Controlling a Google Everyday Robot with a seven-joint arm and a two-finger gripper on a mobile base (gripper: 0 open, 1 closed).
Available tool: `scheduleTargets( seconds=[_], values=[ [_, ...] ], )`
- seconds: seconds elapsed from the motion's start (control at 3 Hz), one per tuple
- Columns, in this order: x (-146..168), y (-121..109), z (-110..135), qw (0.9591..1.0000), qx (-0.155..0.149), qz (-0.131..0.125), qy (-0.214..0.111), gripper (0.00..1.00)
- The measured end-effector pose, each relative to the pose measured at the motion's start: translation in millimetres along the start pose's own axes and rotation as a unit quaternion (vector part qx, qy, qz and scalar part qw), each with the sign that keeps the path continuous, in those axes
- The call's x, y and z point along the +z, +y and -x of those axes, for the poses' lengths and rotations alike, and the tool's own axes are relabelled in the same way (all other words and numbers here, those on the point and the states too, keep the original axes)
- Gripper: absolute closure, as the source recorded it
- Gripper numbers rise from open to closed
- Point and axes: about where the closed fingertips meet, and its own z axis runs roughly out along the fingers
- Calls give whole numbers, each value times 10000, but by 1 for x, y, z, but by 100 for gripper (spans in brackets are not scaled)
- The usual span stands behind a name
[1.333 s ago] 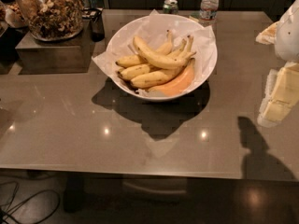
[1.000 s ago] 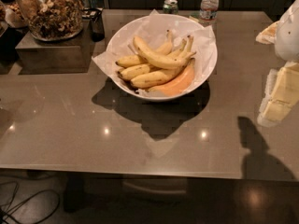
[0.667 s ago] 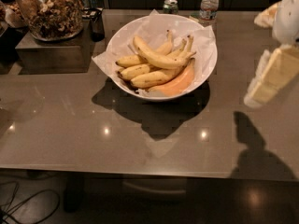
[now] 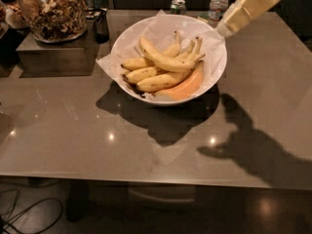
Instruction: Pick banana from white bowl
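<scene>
Positions are given relative to the white bowl (image 4: 219,77) on the grey bench (image 4: 68,135).

1. Far left of the bowl: a glass jar of granola (image 4: 53,11) on a dark block (image 4: 53,55); a small dark cup (image 4: 101,26) stands between it and the bowl.
2. In the bowl, on crinkled white paper (image 4: 105,62): the banana (image 4: 163,59) lies across the top of the shorter bananas (image 4: 151,82), tip toward the right rim. An orange crescent piece (image 4: 187,85) sits at the lower right.
3. Behind the bowl: a can (image 4: 178,6) and a water bottle (image 4: 218,4).
4. Above the bowl's upper right rim: the hand (image 4: 228,24), probably clear of the fruit. Its fingers are apart.
5. Right of the bowl: the arm's shadow (image 4: 253,147) on the bench.
</scene>
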Motion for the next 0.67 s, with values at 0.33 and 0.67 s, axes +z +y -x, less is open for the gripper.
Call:
scheduleTargets(
  seconds=[0.33,0.67],
  values=[
    [-3,-3,6,10000,-7,-48,-76,0],
    [22,3,-9,9997,231,115,-3,0]
  ],
)
